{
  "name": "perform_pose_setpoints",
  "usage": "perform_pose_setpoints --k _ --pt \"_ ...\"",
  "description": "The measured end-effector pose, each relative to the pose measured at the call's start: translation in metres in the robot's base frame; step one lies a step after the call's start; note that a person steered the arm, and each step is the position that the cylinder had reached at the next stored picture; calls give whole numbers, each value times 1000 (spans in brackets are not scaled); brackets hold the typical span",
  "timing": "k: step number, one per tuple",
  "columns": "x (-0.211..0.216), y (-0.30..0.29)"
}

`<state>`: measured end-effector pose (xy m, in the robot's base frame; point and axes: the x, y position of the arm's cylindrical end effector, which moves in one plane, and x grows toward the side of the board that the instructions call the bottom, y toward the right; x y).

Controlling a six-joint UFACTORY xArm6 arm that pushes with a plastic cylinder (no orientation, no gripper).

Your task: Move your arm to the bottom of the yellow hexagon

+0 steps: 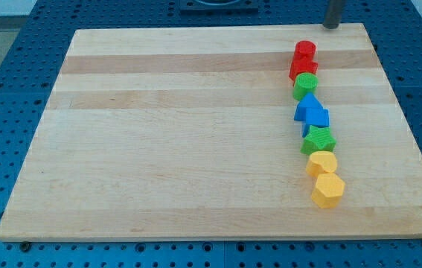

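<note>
The yellow hexagon (328,190) lies at the bottom end of a column of blocks on the right side of the wooden board (181,134). A second yellow block (321,162) touches it just above. My tip (332,27) is at the board's top edge, far above the hexagon and a little to the right of the column's top. It touches no block.
Above the yellow blocks the column runs upward: a green block (318,139), two blue blocks (316,117) (307,104), a green cylinder (306,84) and two red blocks (303,68) (304,50). Blue pegboard (419,89) surrounds the board.
</note>
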<state>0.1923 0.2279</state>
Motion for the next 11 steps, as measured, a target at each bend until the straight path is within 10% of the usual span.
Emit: perform_pose_setpoints --k 3,8,11 --pt "40 21" --pt "396 62" --pt "406 -70"
